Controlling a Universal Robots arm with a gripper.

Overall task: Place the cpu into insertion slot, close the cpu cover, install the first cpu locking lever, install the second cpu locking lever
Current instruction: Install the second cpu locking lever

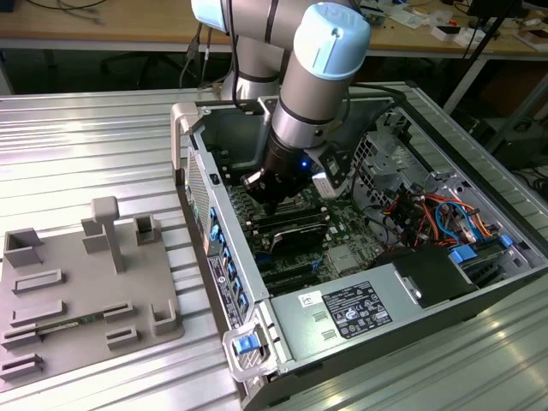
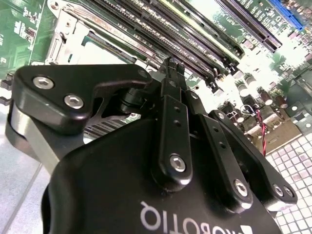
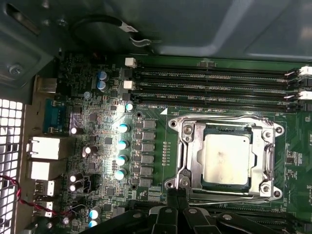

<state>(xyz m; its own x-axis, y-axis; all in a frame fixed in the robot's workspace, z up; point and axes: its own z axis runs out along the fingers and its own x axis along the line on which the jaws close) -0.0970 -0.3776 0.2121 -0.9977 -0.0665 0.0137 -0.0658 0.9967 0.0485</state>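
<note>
cpu (image 3: 227, 159) sat in the slot, cover (image 3: 225, 127) down; gripper (image 2: 171, 66) pinched together near the lever, so push slow and square.

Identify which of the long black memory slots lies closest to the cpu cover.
In the first wrist view, the lowest slot of the bank, directly bordering the silver cpu cover; the other slots lie beyond it, toward the case wall.
</note>
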